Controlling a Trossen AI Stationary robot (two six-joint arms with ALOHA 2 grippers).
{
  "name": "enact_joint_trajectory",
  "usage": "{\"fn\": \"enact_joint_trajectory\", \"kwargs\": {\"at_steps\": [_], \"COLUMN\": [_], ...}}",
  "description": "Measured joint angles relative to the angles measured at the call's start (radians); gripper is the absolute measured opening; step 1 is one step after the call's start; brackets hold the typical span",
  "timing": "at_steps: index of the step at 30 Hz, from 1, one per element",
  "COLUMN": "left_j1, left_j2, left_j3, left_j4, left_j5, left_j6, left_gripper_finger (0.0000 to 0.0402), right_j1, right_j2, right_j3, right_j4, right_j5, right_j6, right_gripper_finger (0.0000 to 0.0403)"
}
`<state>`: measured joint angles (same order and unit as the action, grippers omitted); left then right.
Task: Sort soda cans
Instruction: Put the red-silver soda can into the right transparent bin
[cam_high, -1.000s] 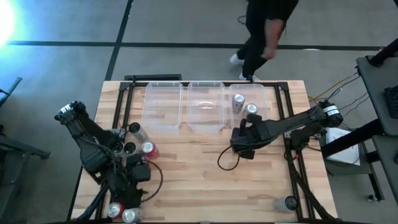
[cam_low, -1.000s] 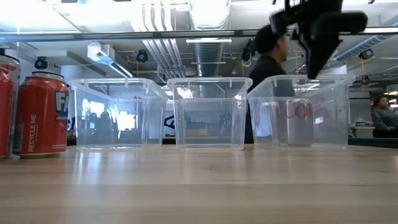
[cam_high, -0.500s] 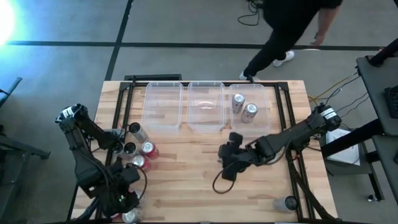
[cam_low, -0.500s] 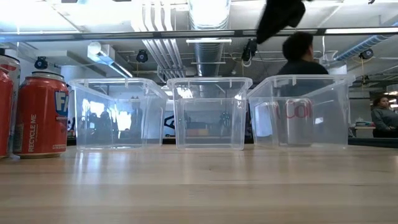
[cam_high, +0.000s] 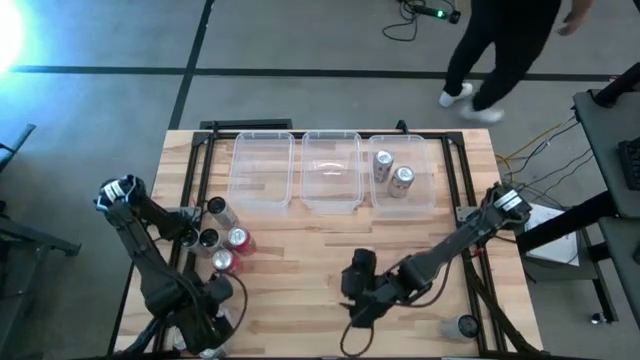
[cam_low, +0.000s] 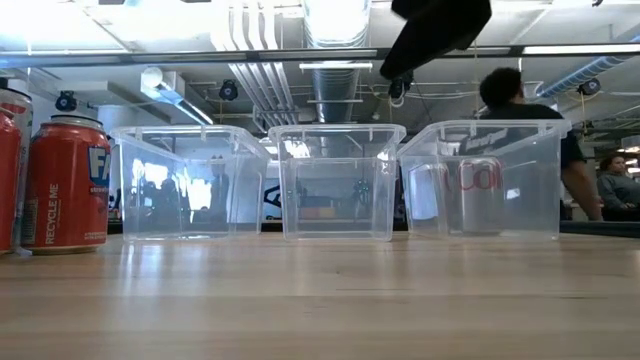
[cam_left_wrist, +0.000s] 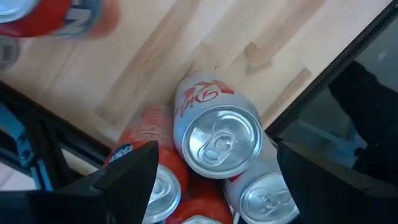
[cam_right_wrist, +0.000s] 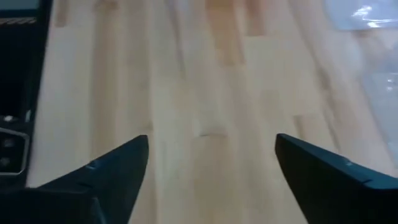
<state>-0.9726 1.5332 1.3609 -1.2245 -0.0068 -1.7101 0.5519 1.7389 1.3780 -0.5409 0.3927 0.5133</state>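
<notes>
Change: both arms have pulled back toward the near edge of the counter (cam_high: 300, 260) since a second ago; the right end effector, then beside the right bin, now hangs empty over bare wood, and the person behind has walked off to the right.
High view: right end effector (cam_high: 357, 283) sits near the front centre, carrying nothing. Left end effector (cam_high: 213, 318) is at the near left corner, above the waiting cluster. Two silver cans (cam_high: 392, 172) lie in the right bin (cam_high: 428, 175); middle bin (cam_high: 331, 170) and left bin (cam_high: 262, 170) hold none. Several upright cans (cam_high: 223, 237) stand by the left edge, probably unsorted stock. One lone can (cam_high: 463, 325) stands at the near right corner.
Low view: a red can (cam_low: 66, 182) stands upright at far left, its neighbour cut off by the frame edge; the right arm's dark bulk crosses the top.
Left wrist view: fingers (cam_left_wrist: 134, 174) spread wide around a silver Diet Coke can (cam_left_wrist: 217, 134), not yet gripping; red cans crowd against it, partly hidden.
Right wrist view: fingers (cam_right_wrist: 115, 168) wide apart, only blurred wood between them.
</notes>
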Motion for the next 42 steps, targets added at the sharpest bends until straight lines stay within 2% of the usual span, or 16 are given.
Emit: {"fn": "enact_joint_trajectory", "kwargs": {"at_steps": [5, 13, 22, 28, 36, 42], "left_j1": [0.0, 0.004, 0.028, 0.061, 0.072, 0.074], "left_j2": [0.053, 0.11, 0.136, 0.131, 0.133, 0.14], "left_j3": [0.0, 0.0, -0.02, -0.061, -0.055, -0.033], "left_j4": [0.018, 0.038, 0.046, 0.081, 0.085, 0.093], "left_j5": [0.037, 0.086, 0.095, 0.17, 0.173, 0.126], "left_j6": [0.058, 0.109, 0.17, 0.225, 0.236, 0.236], "left_gripper_finger": [0.0314, 0.0327, 0.0314, 0.0309, 0.0311, 0.0337], "right_j1": [0.027, 0.031, 0.03, 0.03, 0.03, 0.03], "right_j2": [0.045, 0.064, 0.064, 0.064, 0.064, 0.064], "right_j3": [0.042, 0.079, 0.079, 0.079, 0.079, 0.079], "right_j4": [0.0, 0.001, 0.001, 0.0, 0.0, -0.001], "right_j5": [0.0, 0.0, 0.0, 0.0, 0.001, 0.001], "right_j6": [-0.001, -0.045, -0.053, -0.053, -0.061, -0.066], "right_gripper_finger": [0.0379, 0.038, 0.038, 0.038, 0.038, 0.038]}}
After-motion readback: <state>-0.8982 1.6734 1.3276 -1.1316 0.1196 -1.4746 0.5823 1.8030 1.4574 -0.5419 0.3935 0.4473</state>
